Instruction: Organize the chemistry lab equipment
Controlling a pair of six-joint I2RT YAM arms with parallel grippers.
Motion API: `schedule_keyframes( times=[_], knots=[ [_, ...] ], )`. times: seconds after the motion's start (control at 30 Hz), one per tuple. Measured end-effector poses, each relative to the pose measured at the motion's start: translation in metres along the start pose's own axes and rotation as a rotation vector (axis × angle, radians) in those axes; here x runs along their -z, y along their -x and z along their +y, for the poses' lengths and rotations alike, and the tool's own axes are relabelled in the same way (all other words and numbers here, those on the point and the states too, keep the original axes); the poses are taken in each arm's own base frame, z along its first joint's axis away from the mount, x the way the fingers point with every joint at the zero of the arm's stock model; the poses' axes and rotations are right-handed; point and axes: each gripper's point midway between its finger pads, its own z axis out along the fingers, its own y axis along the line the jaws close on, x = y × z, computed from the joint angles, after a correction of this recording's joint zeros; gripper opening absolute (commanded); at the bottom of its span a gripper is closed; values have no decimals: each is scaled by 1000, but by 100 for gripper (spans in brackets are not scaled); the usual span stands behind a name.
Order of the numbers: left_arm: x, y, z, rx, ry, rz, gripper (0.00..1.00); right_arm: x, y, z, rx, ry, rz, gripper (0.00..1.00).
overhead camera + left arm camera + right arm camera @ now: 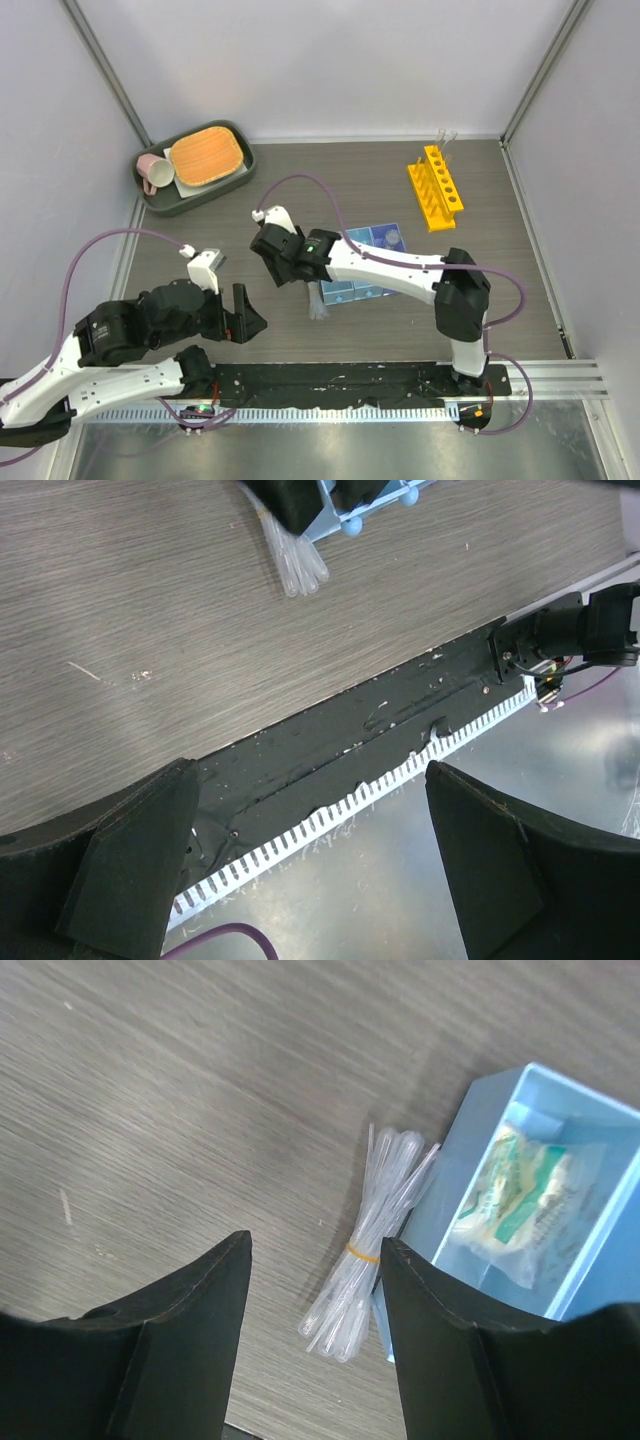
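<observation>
Black base rail [350, 742] closest, along near edge of table [150, 630]. L gripper [310, 855] above it, jaws at full spread, nothing btwn them, nothing held. R gripper [315, 1250] out over mid table, view-left of blue tray [445, 1195], pointed down. Jaws partway apart, empty, no contact w/ anything. Pipette bundle [370, 1242] flat on table, seen in gap btwn R fingers, yellow band round its middle. Touching tray's outer wall, outside tray, not in any compartment. White/green packet [520, 1188] in tray compartment nearest bundle. Top view: R arm across tray, hiding its middle. Round clear beakers [392, 238] in far compartment, detail too small. Yellow-orange rack [436, 188] far right, well apart from tray, holes up. Thin clear tubes [446, 136] sticking up at its far end, count unclear. Grey tray [160, 205] in far-left corner w/ orange pad [207, 155] + pink mug [152, 172] inside, well apart from lab gear.
</observation>
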Motion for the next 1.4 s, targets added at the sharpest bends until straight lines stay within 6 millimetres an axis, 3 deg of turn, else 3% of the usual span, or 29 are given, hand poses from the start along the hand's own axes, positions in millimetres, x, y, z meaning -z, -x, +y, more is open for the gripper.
schedule_keyframes(
  times=[0.33, 0.7, 0.97, 1.23, 1.33, 1.4],
  knots=[
    [11, 2, 1, 16, -48, -41, 100, -42, -66, 8, 43, -92, 172, 65],
    [19, 0, 7, 24, -78, -66, 100, -61, -98, -7, 71, -237, 249, 66],
    [20, -3, 11, 16, -82, -70, 100, -66, -100, -12, 58, -308, 239, 65],
    [22, -4, 13, 9, -87, -72, 100, -73, -105, -13, 49, -328, 241, 58],
    [22, -5, 13, 8, -86, -67, 100, -74, -106, -12, 41, -324, 233, 44],
    [22, -6, 14, 7, -84, -63, 100, -75, -107, -12, 38, -324, 227, 29]
  ],
)
